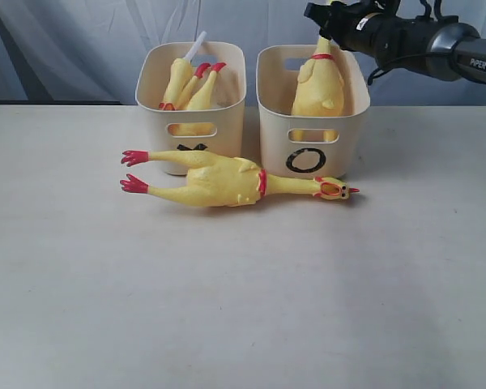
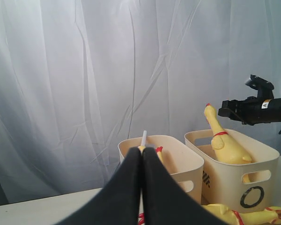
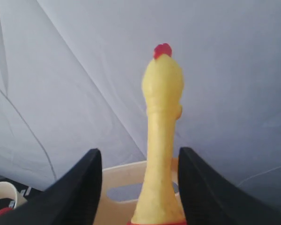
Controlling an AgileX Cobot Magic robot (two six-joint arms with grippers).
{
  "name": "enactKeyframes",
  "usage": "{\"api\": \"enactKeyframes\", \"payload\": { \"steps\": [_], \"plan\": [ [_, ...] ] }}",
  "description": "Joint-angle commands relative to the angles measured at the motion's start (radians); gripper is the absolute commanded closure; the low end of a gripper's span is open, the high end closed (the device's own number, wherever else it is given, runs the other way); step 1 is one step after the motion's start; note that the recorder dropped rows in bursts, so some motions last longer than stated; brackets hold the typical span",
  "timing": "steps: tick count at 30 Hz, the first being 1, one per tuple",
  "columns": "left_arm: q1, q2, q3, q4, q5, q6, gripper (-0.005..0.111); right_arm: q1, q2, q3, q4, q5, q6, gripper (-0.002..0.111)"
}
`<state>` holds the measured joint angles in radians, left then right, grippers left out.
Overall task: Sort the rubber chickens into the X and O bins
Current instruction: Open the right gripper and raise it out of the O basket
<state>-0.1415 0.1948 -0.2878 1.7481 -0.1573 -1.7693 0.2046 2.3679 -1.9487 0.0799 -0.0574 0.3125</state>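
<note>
Above the O bin [image 1: 275, 154], the right gripper [image 3: 138, 151] hangs half open, its jaws on either side of the neck of the binned chicken [image 1: 317, 89] and touching neither side. That chicken stands upright in the bin, head and neck well above the rim. A sideways swing could catch the head, drag the bird out or tip the light tub.

The left gripper [image 2: 141, 152] is held high and to the left, closed on nothing.

The loose chicken [image 1: 223, 180] lies on the table [image 1: 243, 324] right against the fronts of both bins, covering most of the X bin's [image 1: 158, 138] mark. A grasp there could nudge a tub, and the long, soft body would likely sag and snag a rim on the way in. The X bin already holds birds [image 1: 190, 85] with red feet poking up, which leaves little room.

The table is pale, matte and flat. A white, creased curtain [image 2: 61, 93] hangs behind it.
</note>
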Motion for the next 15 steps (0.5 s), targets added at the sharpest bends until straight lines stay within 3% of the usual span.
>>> {"api": "enactKeyframes", "payload": {
  "steps": [1, 15],
  "plan": [
    [0.001, -0.009, -0.003, -0.004, -0.003, 0.001, 0.106, -0.005, -0.001, -0.002, -0.012, -0.019, -0.007, 0.059],
    [0.001, -0.009, -0.003, -0.004, -0.001, 0.001, 0.106, -0.005, -0.056, -0.002, -0.012, 0.095, -0.007, 0.059]
  ]
}}
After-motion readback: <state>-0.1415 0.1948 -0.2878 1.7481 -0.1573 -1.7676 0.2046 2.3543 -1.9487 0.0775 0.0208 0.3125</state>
